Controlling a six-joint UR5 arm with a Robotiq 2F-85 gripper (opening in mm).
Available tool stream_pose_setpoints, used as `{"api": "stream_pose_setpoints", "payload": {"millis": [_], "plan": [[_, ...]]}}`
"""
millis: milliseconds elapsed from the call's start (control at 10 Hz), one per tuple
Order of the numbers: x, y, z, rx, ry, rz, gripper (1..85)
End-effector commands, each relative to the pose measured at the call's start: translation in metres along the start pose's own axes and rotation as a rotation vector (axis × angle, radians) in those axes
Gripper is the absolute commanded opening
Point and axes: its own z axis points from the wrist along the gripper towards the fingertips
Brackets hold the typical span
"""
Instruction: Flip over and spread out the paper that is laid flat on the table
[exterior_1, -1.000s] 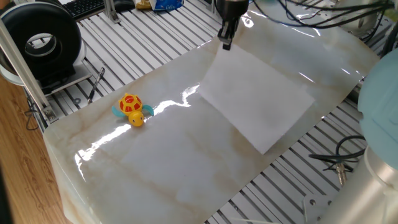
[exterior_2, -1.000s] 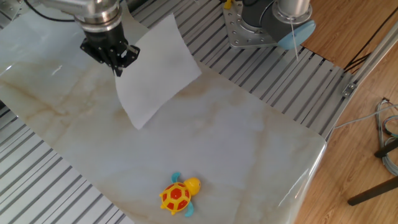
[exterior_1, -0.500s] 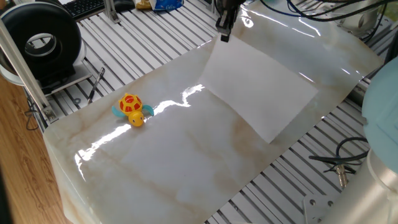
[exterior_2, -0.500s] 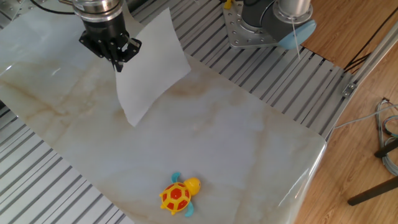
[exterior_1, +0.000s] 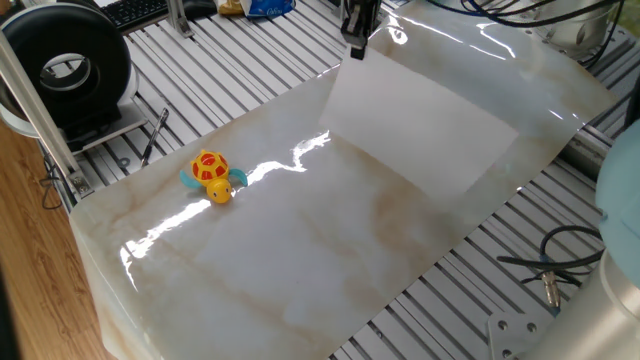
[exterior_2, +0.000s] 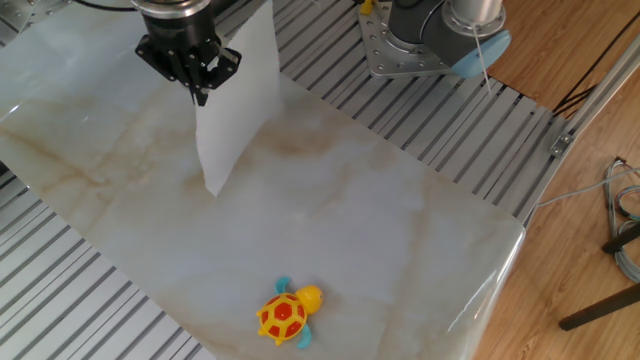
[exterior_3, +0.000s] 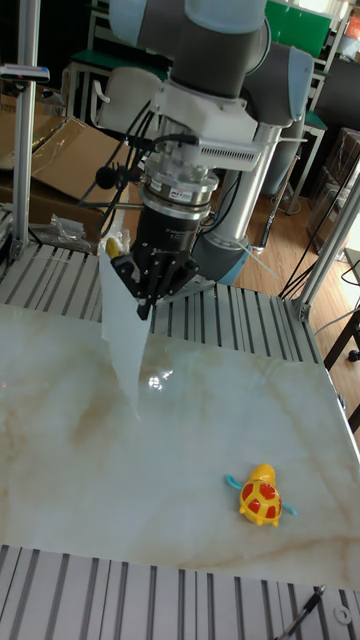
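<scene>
My gripper (exterior_1: 355, 48) (exterior_2: 200, 88) (exterior_3: 146, 304) is shut on one corner of the white paper (exterior_1: 425, 130) (exterior_2: 238, 95) (exterior_3: 121, 322). The sheet hangs steeply from that corner. In the tall fixed view its lowest corner points down at the marble table (exterior_3: 150, 480), and I cannot tell whether it touches. The table (exterior_1: 300, 270) (exterior_2: 400, 220) is glossy with bright glare streaks. The far side of the hanging sheet is hidden in the tall fixed view.
A yellow and red toy turtle (exterior_1: 212, 177) (exterior_2: 287, 313) (exterior_3: 262, 497) sits on the slab, well apart from the sheet. The robot base (exterior_2: 440, 35) stands beside the slab. A black ring-shaped device (exterior_1: 70, 60) and loose cables (exterior_1: 545, 265) lie on the aluminium rails.
The gripper has risen with the paper's corner in it. The sheet has swung from a shallow tilt to hanging steeply, its free end drawn toward the gripper. The turtle has not moved.
</scene>
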Motion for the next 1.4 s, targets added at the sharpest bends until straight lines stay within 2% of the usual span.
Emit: {"api": "stream_pose_setpoints", "payload": {"millis": [0, 100, 300, 500, 600, 900, 1100, 1300], "plan": [[-0.001, 0.005, -0.006, -0.01, -0.011, 0.021, 1.0], [0.009, -0.004, -0.008, 0.004, 0.015, 0.004, 1.0], [0.015, -0.013, -0.014, 0.011, 0.024, -0.038, 1.0], [0.015, -0.031, -0.012, 0.071, 0.036, -0.129, 1.0], [0.01, -0.031, -0.009, 0.063, 0.025, -0.134, 1.0], [0.001, -0.011, -0.008, -0.014, -0.016, -0.014, 1.0], [-0.002, -0.028, -0.003, 0.035, -0.026, -0.059, 1.0], [-0.009, -0.048, 0.0, 0.118, -0.022, -0.114, 1.0]]}}
